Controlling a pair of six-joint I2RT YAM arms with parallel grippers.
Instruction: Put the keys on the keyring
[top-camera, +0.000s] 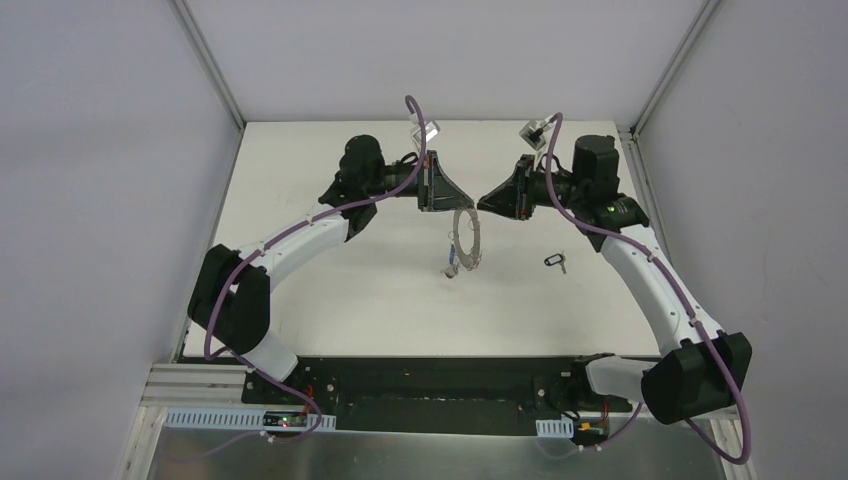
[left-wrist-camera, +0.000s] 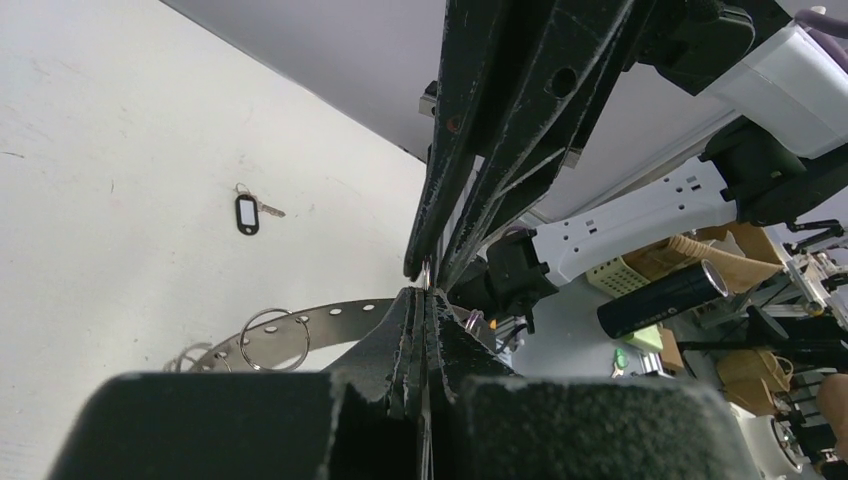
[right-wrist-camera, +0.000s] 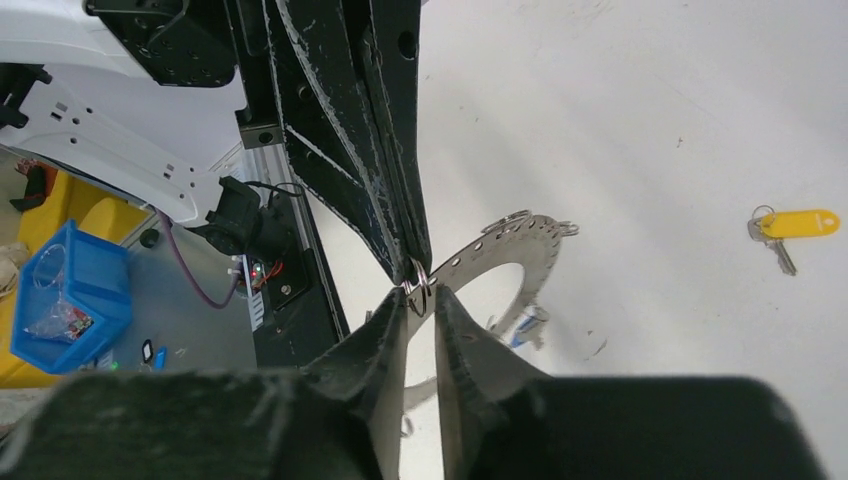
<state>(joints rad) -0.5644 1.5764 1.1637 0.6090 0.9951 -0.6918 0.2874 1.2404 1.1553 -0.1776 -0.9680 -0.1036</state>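
2 arms reach in from the near edge of the table (top-camera: 350, 290) and meet tip to tip above its middle, with the keyring (top-camera: 467, 235) hanging between them.

Nearest, at the keyring's low end, a blue key (top-camera: 449, 268) dangles from the rim; whether it touches the table cannot be told. 1 black key (top-camera: 555, 262) lies flat on the table to the right of the keyring, well apart from it and not attached.

The keyring itself is raised and tilted, a flat grey band with small holes and wire loops along its outer rim; 1 larger wire loop (left-wrist-camera: 275, 338) shows clearly in the left wrist view. Its upper edge runs up to the spot where the 2 sets of fingers meet.

At that spot, the left fingers (left-wrist-camera: 400, 340) are pressed together, pinching the keyring at its rim. The right fingers (right-wrist-camera: 385, 335) face them with a narrow gap, 1 on each side of a small wire loop (right-wrist-camera: 418, 288); whether they press on it cannot be told.

Beyond the keyring, 1 yellow key (right-wrist-camera: 795, 225) lies on the table, well apart from it.
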